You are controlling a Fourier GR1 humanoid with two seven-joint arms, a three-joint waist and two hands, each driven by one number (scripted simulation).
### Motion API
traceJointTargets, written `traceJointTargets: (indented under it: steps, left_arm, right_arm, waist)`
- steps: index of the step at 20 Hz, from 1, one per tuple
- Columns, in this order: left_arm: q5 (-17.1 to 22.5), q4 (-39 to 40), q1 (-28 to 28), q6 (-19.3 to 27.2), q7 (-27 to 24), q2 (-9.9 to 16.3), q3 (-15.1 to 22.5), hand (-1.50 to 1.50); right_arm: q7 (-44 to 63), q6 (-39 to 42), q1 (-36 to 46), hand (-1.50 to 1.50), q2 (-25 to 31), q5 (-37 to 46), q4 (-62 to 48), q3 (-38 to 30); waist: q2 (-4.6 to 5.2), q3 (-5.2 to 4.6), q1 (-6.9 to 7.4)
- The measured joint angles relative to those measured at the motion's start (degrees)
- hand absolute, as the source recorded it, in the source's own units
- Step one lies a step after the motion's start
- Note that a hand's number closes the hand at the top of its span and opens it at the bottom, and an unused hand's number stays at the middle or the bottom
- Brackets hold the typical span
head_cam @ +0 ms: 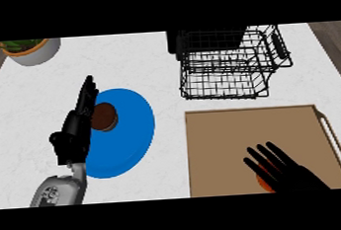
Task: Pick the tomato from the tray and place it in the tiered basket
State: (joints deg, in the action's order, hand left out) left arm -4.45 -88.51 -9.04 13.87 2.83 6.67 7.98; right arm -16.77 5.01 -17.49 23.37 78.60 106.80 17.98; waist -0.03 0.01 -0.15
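Brown and flat, the rectangular tray (233,133) with a pale handle on its right side lies on the white marbled worktop (20,126) at the lower right. Over its near part the right hand (287,171) comes in from the lower edge, fingers straight and spread, palm down. Under those fingers a sliver of the orange-red tomato (262,179) shows, on the tray and mostly hidden; whether the hand touches it cannot be told. Behind the tray stands the black wire tiered basket (232,63), just beyond the tray's far edge. To the left lies a round blue plate (127,134) carrying a small brown round object (105,117). The left hand (77,127) rests at the plate's left rim, fingers straight and close together, pointing away. A pale pot with a green plant (29,49) sits in the far left corner.
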Motion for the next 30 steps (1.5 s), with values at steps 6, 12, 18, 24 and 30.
traceJointTargets:
  steps: [6,12,18,24,30]
  left_arm:
    - [-1.16,-2.48,1.30,0.03,1.38,-0.76,0.44,0.00]
    - [-0.73,-1.15,0.58,-1.12,0.30,-0.56,-1.01,0.00]
    - [-1.29,-0.62,0.27,-1.22,-0.33,-1.02,-0.10,0.00]
    - [-1.33,-0.45,-0.58,-1.46,0.06,-1.50,0.40,0.00]
    - [-1.62,0.20,-1.32,-1.30,0.29,-1.93,0.46,0.00]
  right_arm:
    - [-2.10,-7.70,2.26,1.50,-2.07,1.49,-4.04,-0.78]
    - [0.99,-10.74,4.73,1.50,-5.77,7.60,-6.93,0.34]
    - [20.73,5.32,6.77,1.50,-16.59,14.80,-8.39,0.61]
    - [43.82,16.05,14.53,1.50,-21.09,12.95,-10.80,5.46]
    - [66.68,20.94,28.69,1.50,-22.80,5.04,-11.77,11.75]
  waist:
    - [-0.05,-0.05,0.06]
    - [-0.35,-0.72,0.13]
    - [0.02,-1.67,0.86]
    - [0.35,-0.74,2.17]
    - [0.32,-0.18,2.61]
